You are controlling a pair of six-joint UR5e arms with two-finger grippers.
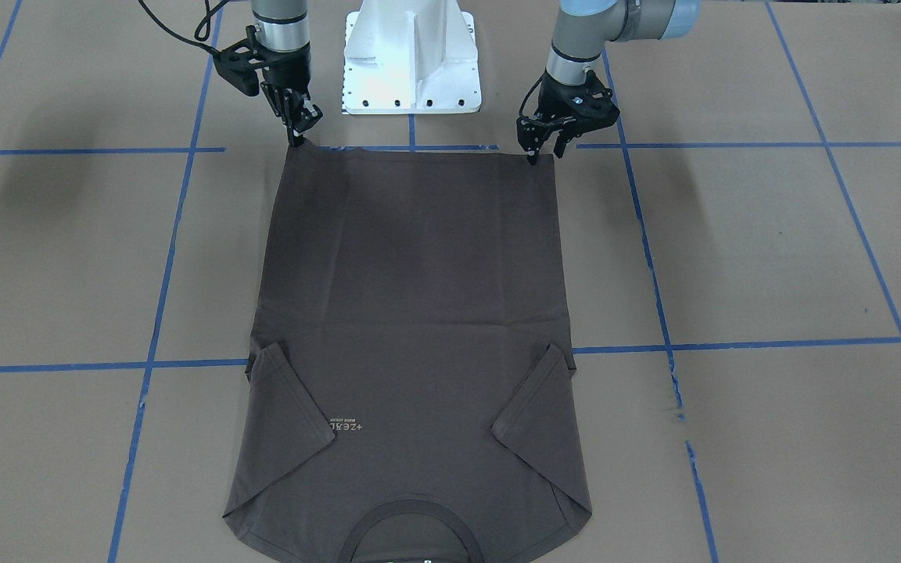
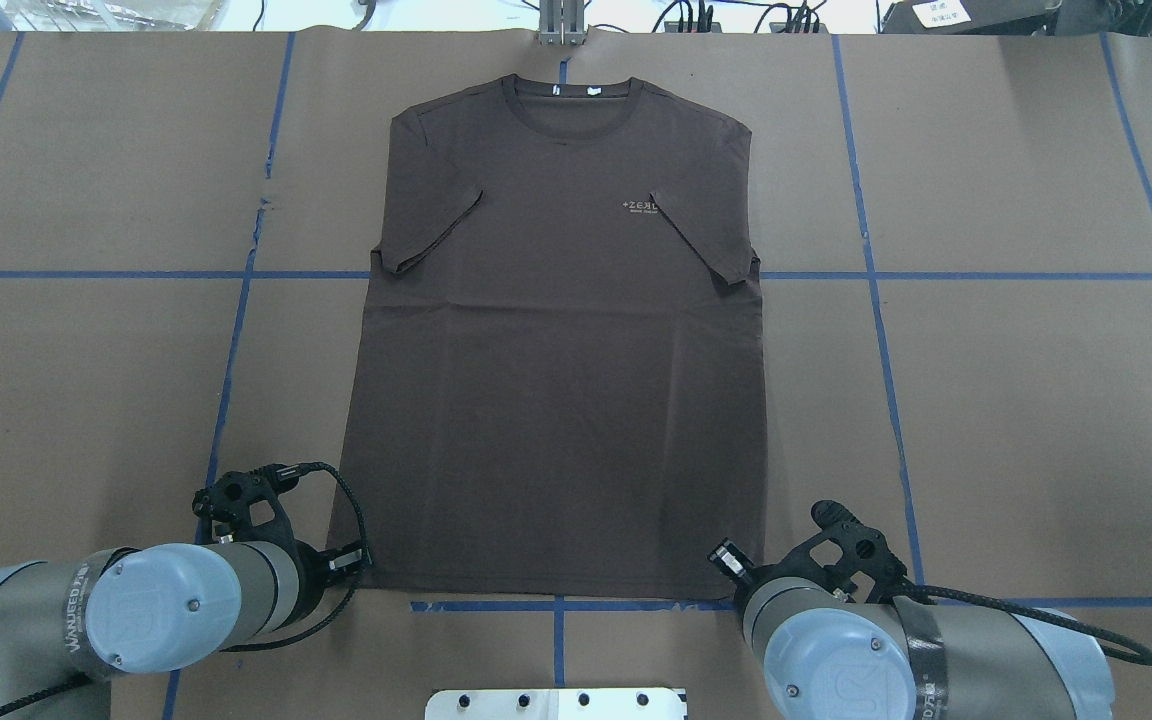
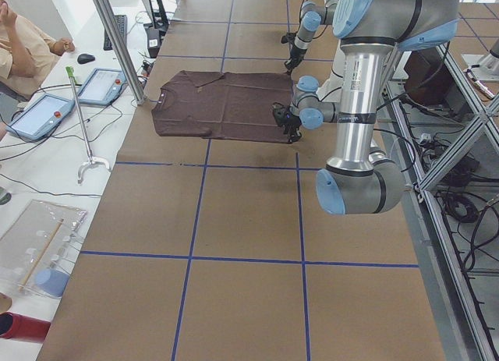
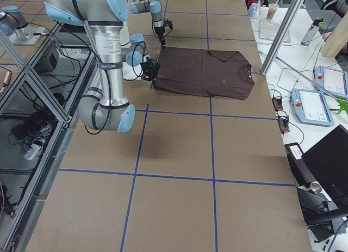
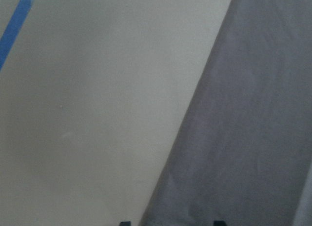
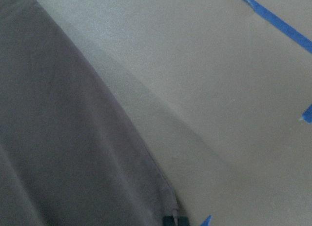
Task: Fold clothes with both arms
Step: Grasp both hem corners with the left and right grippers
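The dark brown-grey T-shirt (image 1: 419, 313) lies flat on the table, chest logo up, sleeves folded in, collar away from the robot; it also shows in the overhead view (image 2: 556, 380). My right gripper (image 1: 296, 134) is at one hem corner with its jaws together on the cloth, which rises slightly there; the right wrist view shows the T-shirt's edge (image 6: 63, 138) running to the fingertip. My left gripper (image 1: 546, 154) is at the other hem corner, jaws apart; in the left wrist view its fingertips straddle the T-shirt's side edge (image 5: 253, 138).
The white pedestal base (image 1: 411, 62) stands between the arms, just behind the hem. Blue tape lines (image 1: 169, 258) grid the brown table. Control tablets (image 3: 47, 115) and a seated person (image 3: 23, 41) are beyond the far table edge.
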